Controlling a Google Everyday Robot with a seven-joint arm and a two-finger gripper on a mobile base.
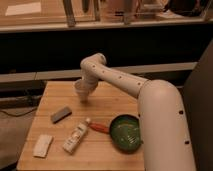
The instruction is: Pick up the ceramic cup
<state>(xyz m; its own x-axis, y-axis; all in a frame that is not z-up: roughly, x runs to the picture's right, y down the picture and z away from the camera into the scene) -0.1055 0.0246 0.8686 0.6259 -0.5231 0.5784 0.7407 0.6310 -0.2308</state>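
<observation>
The ceramic cup [81,92] is a small pale beige cup tapering toward its base. It sits at the back left of the wooden table [115,102]. My gripper [84,86] is at the end of the white arm, right at the cup and above its rim, and partly merges with it in the view. Whether the cup rests on the table or is just off it cannot be told.
A green frying pan [125,133] sits at the front right next to my arm's white body. A white bottle with a white cap [76,138] lies in front. A grey block [60,114] and a pale flat packet [43,145] lie on the left. A dark shelf runs behind the table.
</observation>
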